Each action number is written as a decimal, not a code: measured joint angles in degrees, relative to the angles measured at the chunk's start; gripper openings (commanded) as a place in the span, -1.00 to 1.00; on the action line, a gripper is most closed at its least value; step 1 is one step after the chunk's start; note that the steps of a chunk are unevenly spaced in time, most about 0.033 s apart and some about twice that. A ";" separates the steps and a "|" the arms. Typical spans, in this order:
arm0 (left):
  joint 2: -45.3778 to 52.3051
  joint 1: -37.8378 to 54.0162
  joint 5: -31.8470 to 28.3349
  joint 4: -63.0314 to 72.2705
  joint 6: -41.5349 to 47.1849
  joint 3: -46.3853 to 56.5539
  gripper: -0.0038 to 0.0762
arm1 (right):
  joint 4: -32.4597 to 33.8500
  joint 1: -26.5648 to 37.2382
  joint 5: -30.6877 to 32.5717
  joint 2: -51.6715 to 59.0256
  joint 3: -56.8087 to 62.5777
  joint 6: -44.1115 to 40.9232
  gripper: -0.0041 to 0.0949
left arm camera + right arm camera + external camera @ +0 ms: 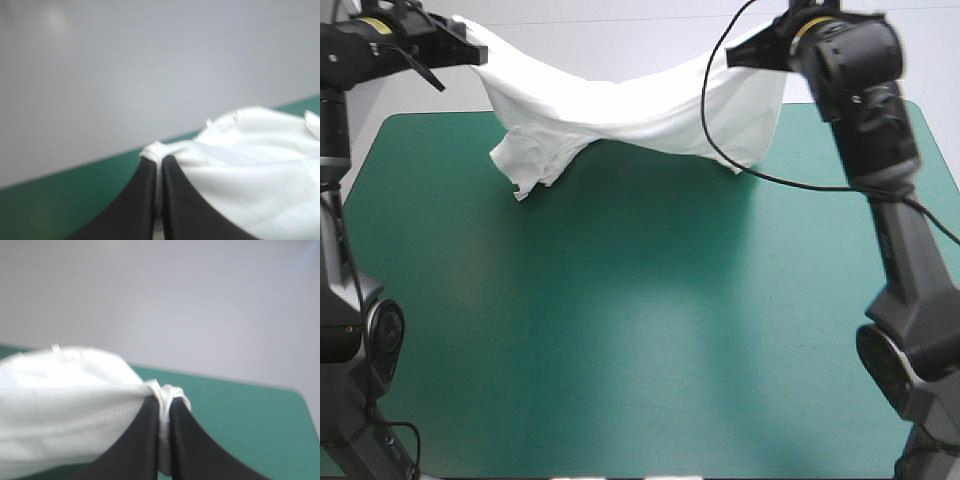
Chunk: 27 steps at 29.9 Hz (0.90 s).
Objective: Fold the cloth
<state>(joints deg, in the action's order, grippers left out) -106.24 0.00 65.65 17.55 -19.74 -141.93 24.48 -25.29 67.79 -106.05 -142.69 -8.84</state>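
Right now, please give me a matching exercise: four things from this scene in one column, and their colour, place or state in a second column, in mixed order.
Column one:
1. T-shirt
2. left gripper
3. right gripper
4. table

Column two:
A. shut on the T-shirt, toward the table's right side
B. teal-green, below everything else
C. white, lifted, sagging in the middle
D. shut on the T-shirt, toward the table's left side

Pairs: 1-C, 2-D, 3-A, 4-B.

Teal-green table (620,350) (brighter on the right); plain pale wall (150,60) beyond.
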 measured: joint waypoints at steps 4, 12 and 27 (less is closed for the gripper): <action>-6.27 0.00 3.45 1.85 0.00 9.03 -0.93 | -4.74 2.48 3.83 -8.87 4.70 -1.18 -0.95; -6.62 0.00 5.57 1.71 -1.16 30.47 -0.93 | -14.84 2.93 3.74 -5.91 23.53 -1.48 -0.95; 28.21 0.00 4.89 -0.19 0.49 74.48 -0.93 | -23.61 -2.68 2.96 26.59 75.35 -2.68 -0.95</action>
<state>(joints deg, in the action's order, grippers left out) -78.04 0.00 70.54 17.37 -19.26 -67.45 0.87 -27.97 70.75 -79.46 -67.35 -11.52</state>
